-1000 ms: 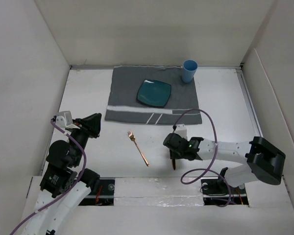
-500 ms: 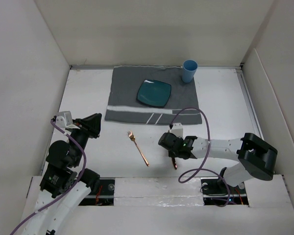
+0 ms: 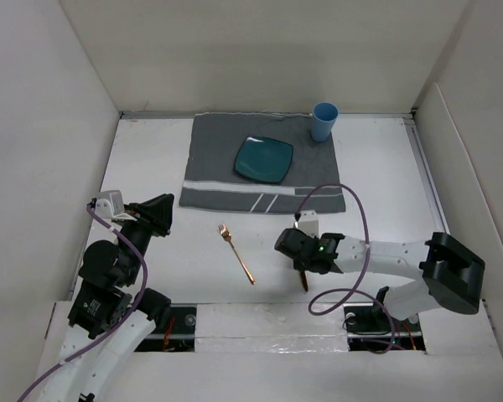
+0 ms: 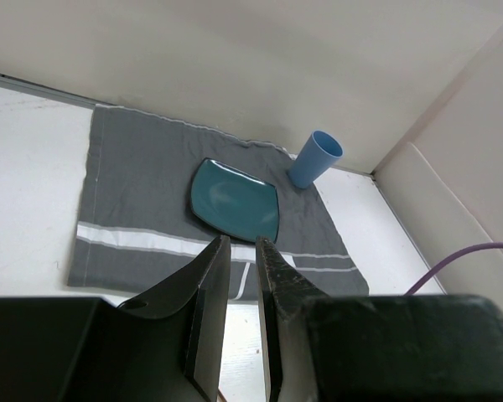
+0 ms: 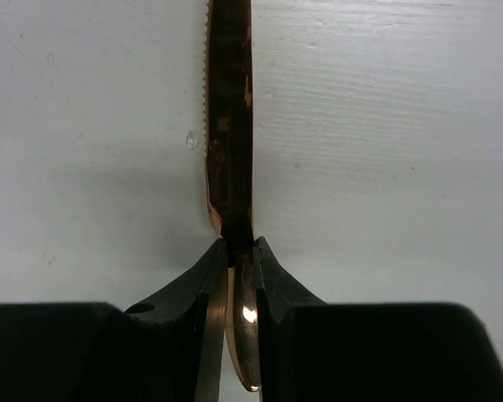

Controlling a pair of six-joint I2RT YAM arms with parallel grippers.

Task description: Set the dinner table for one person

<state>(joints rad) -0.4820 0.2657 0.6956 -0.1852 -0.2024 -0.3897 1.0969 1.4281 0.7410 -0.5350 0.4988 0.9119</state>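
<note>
Large flat white matte rectangular desk [image 3: 151, 159] fills the workspace, both arms at its near edge. Grey cloth placemat with white stripes [image 3: 218, 151] lies on the far middle of the desk. Teal square glossy plate [image 3: 264, 159] sits roughly centred on the placemat. Light blue plastic cup [image 3: 324, 121] stands upright on the placemat's far right corner. Thin copper-coloured metal fork [image 3: 236, 253] lies flat on the bare desk, near side of the placemat, between the two arms, tines toward the placemat.

Right end effector [image 3: 300, 255] is low over the desk, right of the fork and just near of the placemat's striped edge. It is clamped on a copper-coloured serrated metal knife [image 5: 229, 126]. In the wrist view the black fingers [image 5: 214, 276] pinch it edge-on and the blade runs straight out over the white surface. Cannot tell if the knife touches the desk.

Left end effector [image 3: 159, 213] hangs above the desk's left side, well apart from the fork and aimed toward the placemat. Its fingers [image 4: 210, 285] are nearly together with a thin slit between, holding nothing.
</note>
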